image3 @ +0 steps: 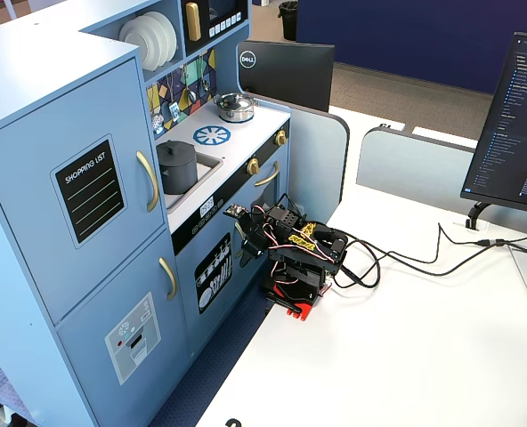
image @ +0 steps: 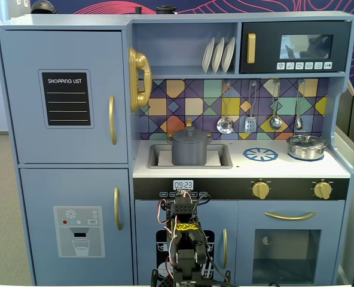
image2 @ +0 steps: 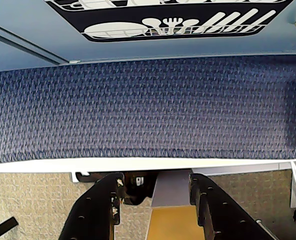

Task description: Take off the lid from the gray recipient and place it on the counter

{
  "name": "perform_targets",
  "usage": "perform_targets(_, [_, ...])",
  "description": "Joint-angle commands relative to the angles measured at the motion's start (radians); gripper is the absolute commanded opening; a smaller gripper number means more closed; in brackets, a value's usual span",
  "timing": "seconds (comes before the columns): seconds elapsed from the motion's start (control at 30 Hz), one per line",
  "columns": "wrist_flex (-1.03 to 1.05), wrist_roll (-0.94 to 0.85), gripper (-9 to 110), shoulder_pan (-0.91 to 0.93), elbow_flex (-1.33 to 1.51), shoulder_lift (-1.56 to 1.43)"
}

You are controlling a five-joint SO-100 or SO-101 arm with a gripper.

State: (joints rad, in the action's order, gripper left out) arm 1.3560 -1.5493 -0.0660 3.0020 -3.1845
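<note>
Low against the front of the toy kitchen, the arm sits folded on the white table, and its pincer [image2: 155,197] points down over the table edge toward the blue carpet [image2: 148,110] in the wrist view, its two black fingers [image2: 105,200] standing well apart with nothing between them. Outward from there, the dishwasher door [image2: 168,20] with its printed plates and cutlery fills the top of that view, so the pincer faces the foot of the cabinet, not the worktop. The counter [image: 243,169] lies well above the folded arm in a fixed view, past the black control strip with its gold knobs. In the recessed sink [image: 222,156] at the left of that counter stands the gray recipient [image: 189,152], upright, with the lid [image: 189,136] seated flat on top and its small knob [image: 189,128] pointing straight up. The lid is therefore up and slightly forward of the pincer, almost in line with the arm, nothing yet touching it. To the right, the blue burner ring [image: 261,155] marks bare counter, and the silver pot [image: 307,146] stands beyond it. The coming move likely calls for unfolding upward and approaching the knob from above; the task looks not yet begun.
</note>
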Motion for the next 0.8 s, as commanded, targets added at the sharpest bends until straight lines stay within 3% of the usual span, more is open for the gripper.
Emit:
perform_targets(0.0, [0.173,-0.002,0,0.118,0.000,0.005])
perform_targets(0.37, [0.150,0.015,0,0.115,0.000,0.005])
perform_targets(0.53, [-0.012,0.086,0,0.084,-0.072,0.011])
perform_targets(0.77, [-0.310,0.044,0,0.040,-0.364,0.091])
